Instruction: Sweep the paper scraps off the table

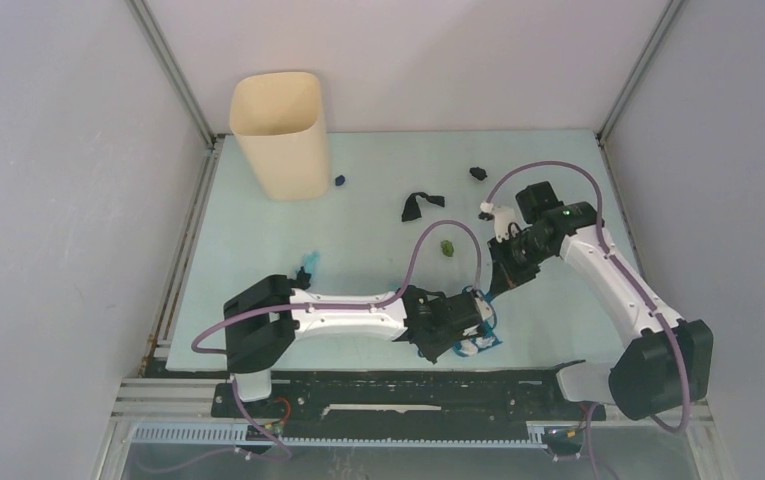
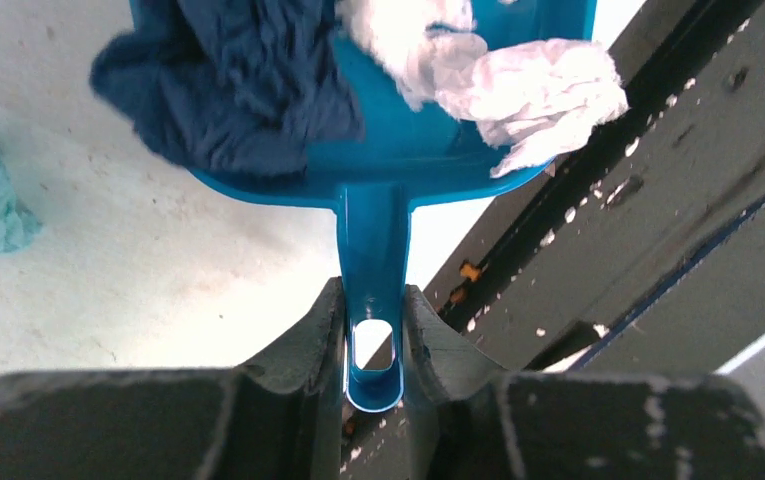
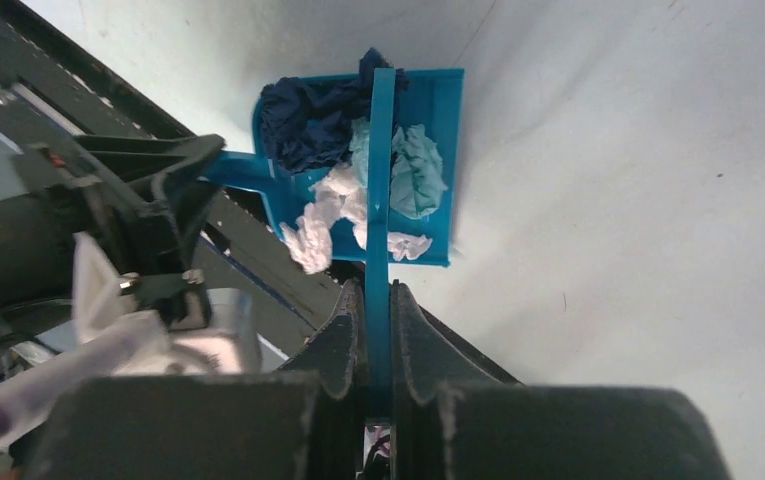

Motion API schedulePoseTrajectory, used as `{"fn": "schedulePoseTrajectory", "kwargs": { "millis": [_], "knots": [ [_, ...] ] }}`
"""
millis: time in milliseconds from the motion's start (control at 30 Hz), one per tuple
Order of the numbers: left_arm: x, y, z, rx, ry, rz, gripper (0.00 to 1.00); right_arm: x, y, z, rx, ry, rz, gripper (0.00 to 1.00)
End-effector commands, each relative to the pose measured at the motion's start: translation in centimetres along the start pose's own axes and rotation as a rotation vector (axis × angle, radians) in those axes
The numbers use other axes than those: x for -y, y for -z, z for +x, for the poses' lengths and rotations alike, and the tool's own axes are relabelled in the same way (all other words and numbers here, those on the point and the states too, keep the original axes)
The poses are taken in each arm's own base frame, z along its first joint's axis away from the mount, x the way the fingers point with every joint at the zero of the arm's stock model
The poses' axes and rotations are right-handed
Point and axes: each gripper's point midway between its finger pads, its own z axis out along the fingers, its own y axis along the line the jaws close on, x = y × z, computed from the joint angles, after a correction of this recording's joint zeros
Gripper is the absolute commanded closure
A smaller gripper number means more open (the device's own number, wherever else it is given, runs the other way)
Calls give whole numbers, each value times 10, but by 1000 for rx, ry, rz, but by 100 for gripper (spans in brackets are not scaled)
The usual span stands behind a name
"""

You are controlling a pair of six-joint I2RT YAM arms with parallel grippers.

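Top view: stray paper scraps [image 1: 419, 205] sit upper-middle on the table [image 1: 258, 250], easy to miss; left wrist: left gripper [image 2: 373, 300] pinches the dustpan [image 2: 398, 160] handle, overhanging white wad [image 2: 548, 90] may tip off; right wrist: right gripper [image 3: 378, 300], clamped on the brush [image 3: 379, 150], might flick some out.

Blocked at far left by beige bin [image 1: 280, 135]; crowded at near edge by dustpan [image 3: 438, 100]; open over bare table [image 1: 358, 240] between.

place: robotics lab cell | signs: white wall panels [image 1: 58, 220], aluminium frame posts [image 1: 171, 72], cabled arms [image 1: 348, 310] bolted by table [image 1: 378, 165]
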Motion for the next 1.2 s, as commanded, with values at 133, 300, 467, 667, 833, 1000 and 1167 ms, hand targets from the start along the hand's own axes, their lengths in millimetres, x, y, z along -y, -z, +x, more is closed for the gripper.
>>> {"fn": "schedulePoseTrajectory", "kwargs": {
  "millis": [133,300,467,667,833,1000,1167],
  "knots": [
    [1,-6,-29,116,8,-20,100,6,41,-29,167,-38,-15,100],
    [-2,-7,-28,138,13,-33,100,16,37,-22,128,-81,-32,100],
    [-12,-6,-34,157,24,-87,100,12,51,-23,143,-75,-43,100],
    [-28,-5,-32,174,47,-151,100,23,88,-37,292,-85,11,100],
    [-45,2,-39,185,87,-185,100,51,101,-35,348,-242,71,100],
    [-50,17,-54,235,131,-165,100,79,104,-29,412,-365,104,100],
    [-50,29,-67,284,159,-137,100,85,102,-20,469,-396,116,100]
  ]
}}
